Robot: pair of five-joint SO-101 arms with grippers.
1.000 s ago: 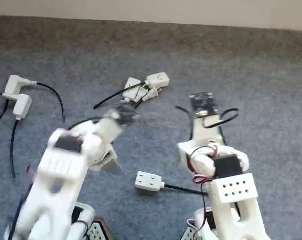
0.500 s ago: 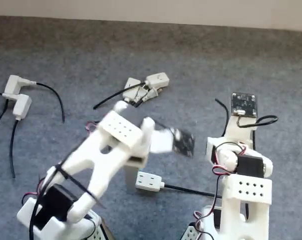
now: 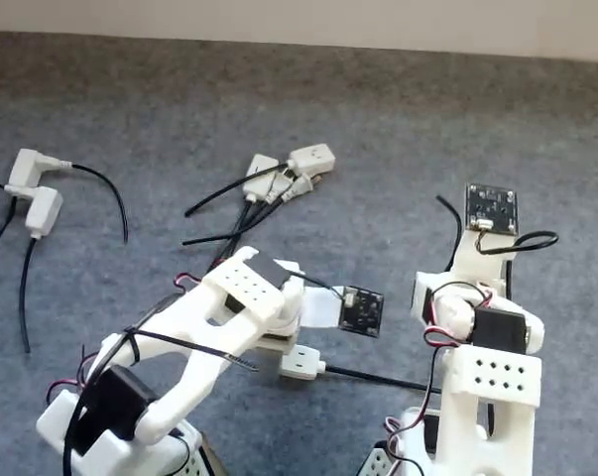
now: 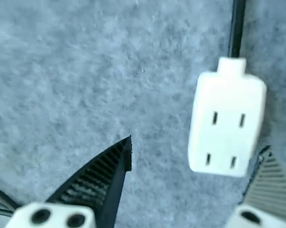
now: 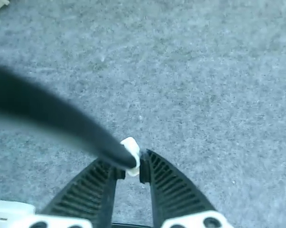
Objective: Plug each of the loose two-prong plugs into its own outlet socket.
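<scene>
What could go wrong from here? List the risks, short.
1. The socket sits off centre between the fingers of the open left gripper, close to one of them; closing could shove it aside rather than grip it squarely.
2. The right gripper pinches the plug by a small end, with its cable leading off to one side; the plug may twist or slip.
</scene>
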